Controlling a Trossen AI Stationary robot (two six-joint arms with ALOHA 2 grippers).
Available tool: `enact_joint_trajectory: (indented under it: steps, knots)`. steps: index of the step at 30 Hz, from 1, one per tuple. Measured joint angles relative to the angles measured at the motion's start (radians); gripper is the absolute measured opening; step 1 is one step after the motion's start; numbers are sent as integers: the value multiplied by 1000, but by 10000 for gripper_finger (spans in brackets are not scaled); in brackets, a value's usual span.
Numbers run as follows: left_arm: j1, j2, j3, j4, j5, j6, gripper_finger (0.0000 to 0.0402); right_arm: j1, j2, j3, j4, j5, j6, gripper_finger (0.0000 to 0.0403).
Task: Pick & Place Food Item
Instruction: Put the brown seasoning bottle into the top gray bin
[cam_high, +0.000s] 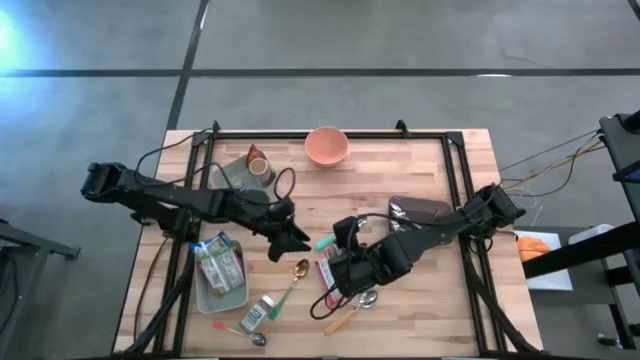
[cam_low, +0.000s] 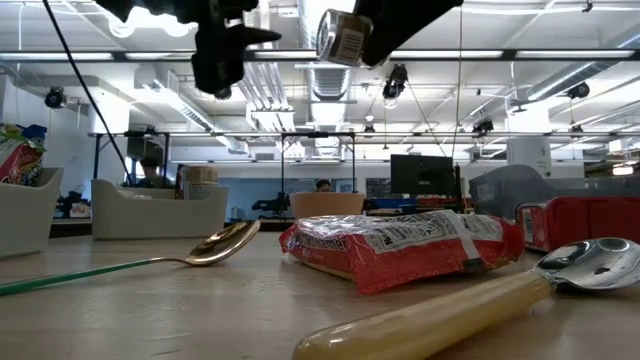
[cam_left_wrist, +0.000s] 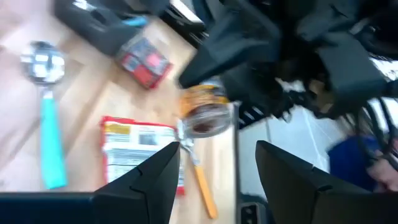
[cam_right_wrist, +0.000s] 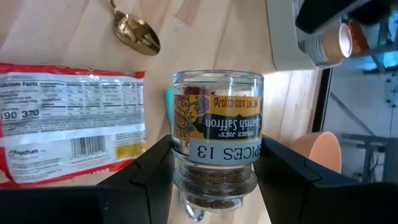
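Overhead, right claw (cam_right_wrist: 214, 180) grips spice jar (cam_right_wrist: 216, 134), jar hidden; left claw (cam_left_wrist: 217, 171) open, empty.

Even, bright overhead light from long ceiling strip lamps (cam_low: 300, 75) — glaring white in the low view. The pale wooden table (cam_high: 420, 170) shows only soft shadows beneath the arms. The left wrist view is heavily motion-blurred; the low view's nearest cream-handled utensil (cam_low: 430, 320) lies out of focus.

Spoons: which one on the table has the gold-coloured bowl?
The gold spoon with a thin green handle, lying between the grey bin and the red packet. The other spoons have silver bowls.
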Motion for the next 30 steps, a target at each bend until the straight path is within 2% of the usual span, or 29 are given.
enact_joint_trajectory:
  steps: [5,11,19,23,30]
  knots:
    - [17,35,52,-47,108,24,213,-20,0,10,10,-13,-29,180]
    - [21,65,60,-47,122,51,226,-21,0,13,11,-16,-34,180]
    - [45,80,60,-41,122,31,315,-23,0,13,63,-84,-39,180]
    - [46,80,60,-38,128,11,360,-23,0,13,103,-87,-94,180]
    - [46,90,60,-34,149,-20,398,-28,0,12,182,-89,-205,180]
